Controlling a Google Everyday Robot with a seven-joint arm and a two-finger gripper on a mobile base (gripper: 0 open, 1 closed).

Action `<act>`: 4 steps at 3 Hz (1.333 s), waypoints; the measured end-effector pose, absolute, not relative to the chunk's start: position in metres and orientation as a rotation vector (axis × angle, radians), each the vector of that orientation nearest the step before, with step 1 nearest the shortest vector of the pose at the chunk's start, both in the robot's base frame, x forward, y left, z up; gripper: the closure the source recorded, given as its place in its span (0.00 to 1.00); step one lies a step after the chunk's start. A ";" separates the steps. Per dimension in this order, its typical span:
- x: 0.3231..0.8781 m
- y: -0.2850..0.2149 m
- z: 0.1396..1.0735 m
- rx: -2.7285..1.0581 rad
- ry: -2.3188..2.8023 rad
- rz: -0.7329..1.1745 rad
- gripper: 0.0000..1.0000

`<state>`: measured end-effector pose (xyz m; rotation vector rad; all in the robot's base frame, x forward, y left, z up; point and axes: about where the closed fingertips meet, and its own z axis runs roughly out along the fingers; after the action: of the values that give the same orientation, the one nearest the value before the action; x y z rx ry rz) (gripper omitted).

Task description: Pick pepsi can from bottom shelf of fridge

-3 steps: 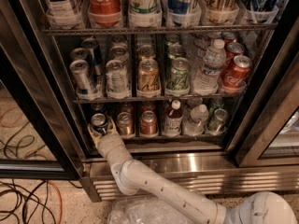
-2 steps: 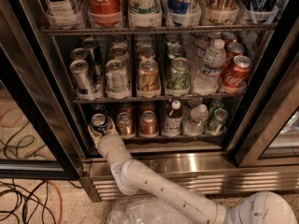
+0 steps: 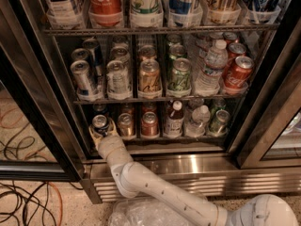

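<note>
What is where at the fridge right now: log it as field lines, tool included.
target: pepsi can, upright, front left end of the bottom shelf
tool: tool at the pepsi can, low on its front
arm: arm reaches up from lower right, across the steel base of the fridge
neighbours: brown can, then red can, to the target's right
floor: cables at left
</note>
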<state>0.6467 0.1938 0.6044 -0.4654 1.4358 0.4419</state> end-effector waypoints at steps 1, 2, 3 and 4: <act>0.644 0.190 0.613 -0.450 1.415 0.438 1.00; 0.640 0.183 0.625 -0.451 1.401 0.432 1.00; 0.637 0.179 0.636 -0.465 1.390 0.429 1.00; 0.632 0.175 0.648 -0.502 1.378 0.445 1.00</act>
<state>0.6318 0.1749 0.6476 -0.5023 1.3780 0.4455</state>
